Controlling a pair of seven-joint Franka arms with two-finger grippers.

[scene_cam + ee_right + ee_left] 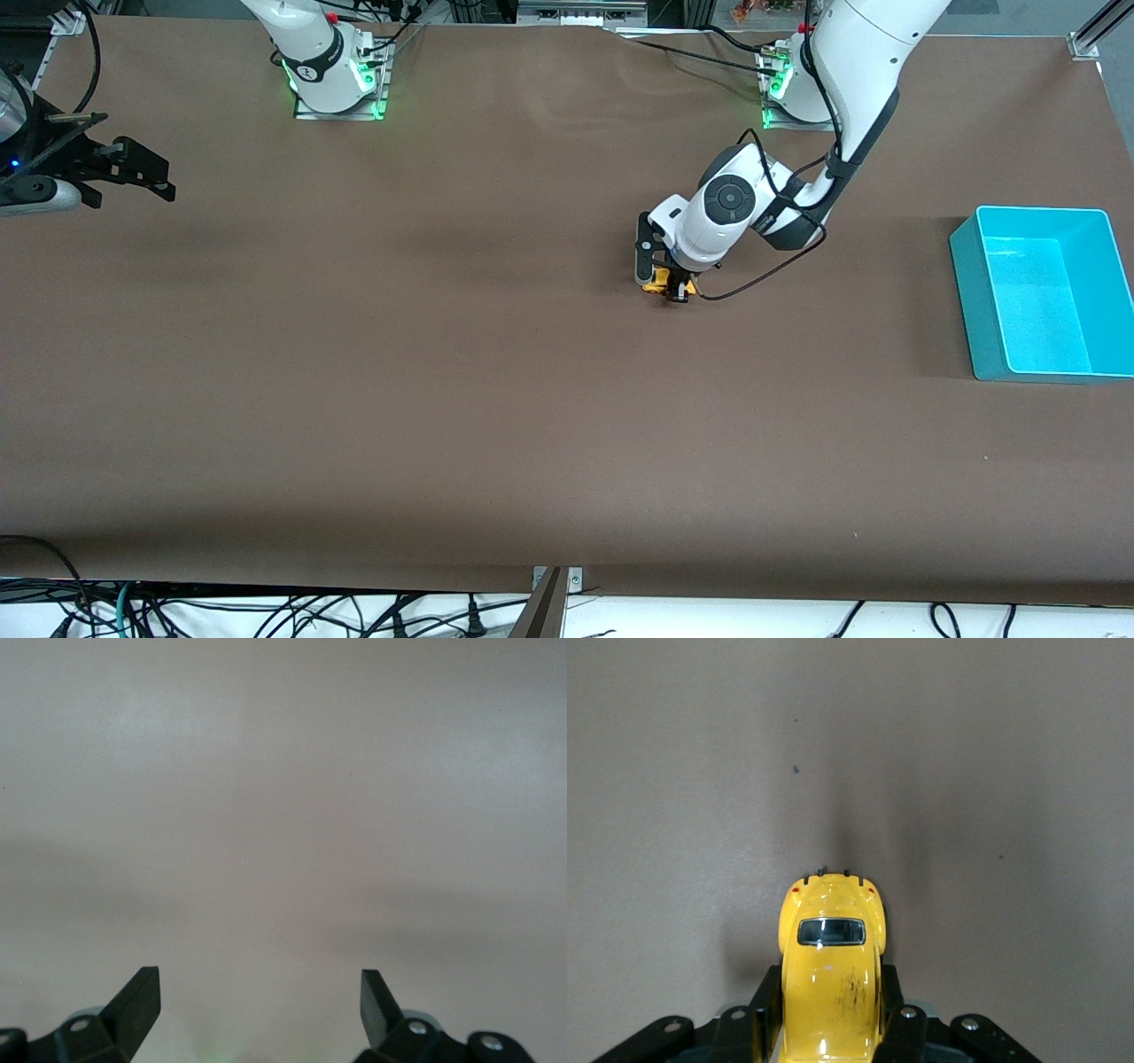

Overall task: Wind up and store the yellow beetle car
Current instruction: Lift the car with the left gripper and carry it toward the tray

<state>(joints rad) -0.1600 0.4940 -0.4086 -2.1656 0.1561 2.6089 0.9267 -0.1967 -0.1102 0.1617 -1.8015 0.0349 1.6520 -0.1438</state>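
The yellow beetle car (660, 283) is in the middle of the brown table, toward the left arm's end. My left gripper (664, 285) is shut on it, with a black finger pressed on each side of its body. In the left wrist view the car (828, 974) fills the space between the fingers (762, 1010), with its dark window toward the open table. It is at or just above the table surface; I cannot tell which. My right gripper (146, 173) waits open and empty over the table edge at the right arm's end; it also shows in the right wrist view (260, 988).
A teal open bin (973, 310) stands on the table at the left arm's end, a little nearer to the front camera than the car, with nothing showing in it. The arm bases stand along the table's top edge. Cables hang below the front edge.
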